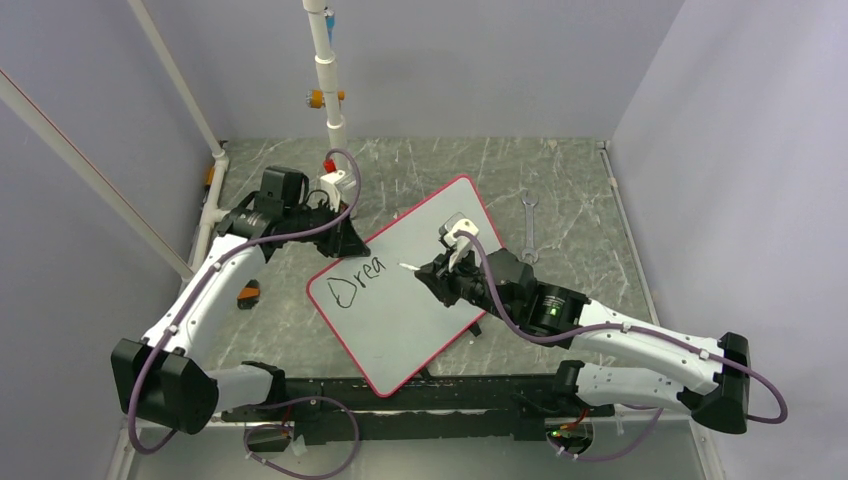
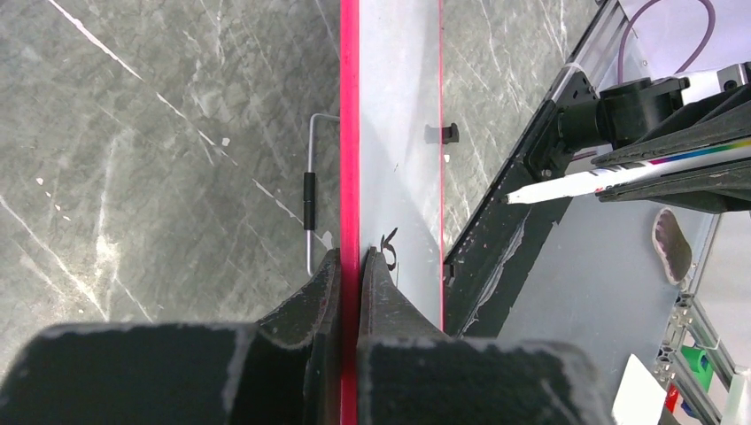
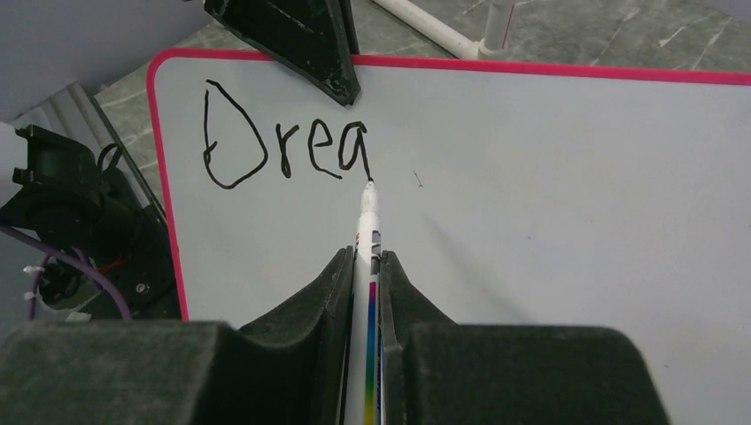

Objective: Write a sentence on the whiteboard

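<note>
Large white rectangular whiteboard with thin red rim (image 1: 420,320), at the middle of the grey marbled desk (image 1: 580,170), judged light, stiff and slick-faced, best held by its rim, where the left fingers (image 2: 310,301) clamp it; right fingers (image 3: 319,301) grip a slim white marker pen (image 3: 367,208), tip at the black handwritten lettering "Drea" (image 3: 283,146)

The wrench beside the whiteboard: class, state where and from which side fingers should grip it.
Probably the slim middle shank of the wrench, from above: it lies flat on the table, apart from the whiteboard, so its narrow width can be straddled.
</note>
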Available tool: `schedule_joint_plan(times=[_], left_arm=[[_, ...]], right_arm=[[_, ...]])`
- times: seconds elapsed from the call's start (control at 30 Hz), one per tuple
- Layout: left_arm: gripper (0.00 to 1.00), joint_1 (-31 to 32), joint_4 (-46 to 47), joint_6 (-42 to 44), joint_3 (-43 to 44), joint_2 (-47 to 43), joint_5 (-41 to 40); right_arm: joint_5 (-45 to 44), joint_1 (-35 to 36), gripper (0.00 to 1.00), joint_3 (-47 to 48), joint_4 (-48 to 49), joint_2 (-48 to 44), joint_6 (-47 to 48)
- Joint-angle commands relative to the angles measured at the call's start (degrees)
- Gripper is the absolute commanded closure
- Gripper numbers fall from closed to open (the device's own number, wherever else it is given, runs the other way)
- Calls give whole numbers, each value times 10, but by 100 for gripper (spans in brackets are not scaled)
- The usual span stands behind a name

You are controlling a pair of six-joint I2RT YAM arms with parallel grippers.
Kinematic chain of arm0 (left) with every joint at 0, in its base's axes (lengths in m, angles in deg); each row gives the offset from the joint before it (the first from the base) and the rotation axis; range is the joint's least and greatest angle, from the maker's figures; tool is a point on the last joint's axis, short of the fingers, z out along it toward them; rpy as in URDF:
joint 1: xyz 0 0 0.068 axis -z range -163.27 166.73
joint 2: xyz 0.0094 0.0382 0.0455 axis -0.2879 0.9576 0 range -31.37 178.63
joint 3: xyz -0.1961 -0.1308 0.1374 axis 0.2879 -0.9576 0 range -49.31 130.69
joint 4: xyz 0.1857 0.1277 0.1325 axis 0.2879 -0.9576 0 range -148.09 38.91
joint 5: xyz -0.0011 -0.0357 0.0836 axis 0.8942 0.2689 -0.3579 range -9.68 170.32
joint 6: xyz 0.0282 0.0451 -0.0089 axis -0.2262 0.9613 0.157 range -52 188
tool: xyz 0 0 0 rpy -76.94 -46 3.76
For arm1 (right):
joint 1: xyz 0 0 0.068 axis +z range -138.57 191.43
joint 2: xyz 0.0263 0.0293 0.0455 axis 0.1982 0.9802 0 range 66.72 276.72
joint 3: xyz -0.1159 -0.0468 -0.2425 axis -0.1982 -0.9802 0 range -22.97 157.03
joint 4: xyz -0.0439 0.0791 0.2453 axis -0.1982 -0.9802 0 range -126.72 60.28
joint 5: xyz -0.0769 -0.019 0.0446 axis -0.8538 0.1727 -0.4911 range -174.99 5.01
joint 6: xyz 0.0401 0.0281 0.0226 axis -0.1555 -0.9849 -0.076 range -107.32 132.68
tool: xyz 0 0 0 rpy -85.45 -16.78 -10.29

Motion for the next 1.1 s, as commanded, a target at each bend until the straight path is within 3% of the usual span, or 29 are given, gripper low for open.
schedule_joint_plan(times=[0.0,1.07], left_arm=[[100,2,37,58,-3,-23,-64],[100,16,42,54,-8,-39,-78]], right_arm=[[10,-1,100,29,38,0,16],[30,-35,100,70,85,111,26]])
